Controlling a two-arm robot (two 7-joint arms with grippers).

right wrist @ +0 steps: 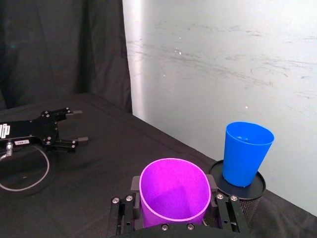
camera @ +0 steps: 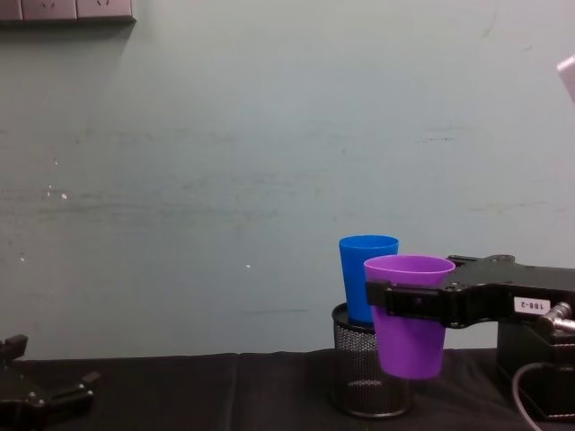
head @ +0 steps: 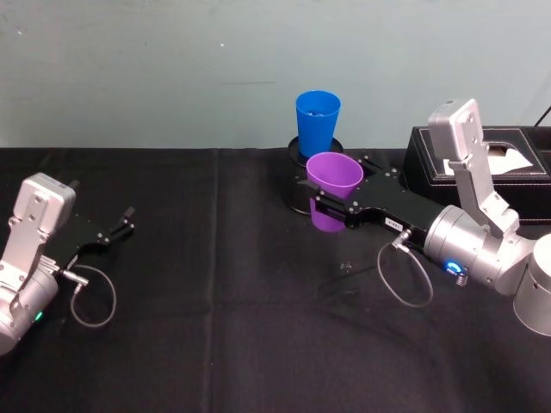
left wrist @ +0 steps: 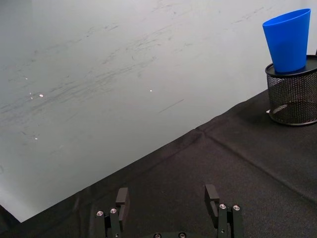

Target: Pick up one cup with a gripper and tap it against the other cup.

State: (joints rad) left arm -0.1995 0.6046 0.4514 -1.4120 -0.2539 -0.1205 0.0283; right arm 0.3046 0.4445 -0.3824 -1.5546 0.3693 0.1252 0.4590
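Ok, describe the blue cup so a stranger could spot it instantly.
At the black table's back edge, by the pale wall, sits a black mesh holder. The blue cup stands upright on top of it; the purple cup just in front hangs in the right gripper.

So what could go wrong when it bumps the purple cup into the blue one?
1. The blue cup stands perched on top of the black mesh holder, so a hard tap could well knock it off.
2. The right claw holds the purple cup in the air; a bump might make it slip out.
The left claw lies open far off on the table, no help.
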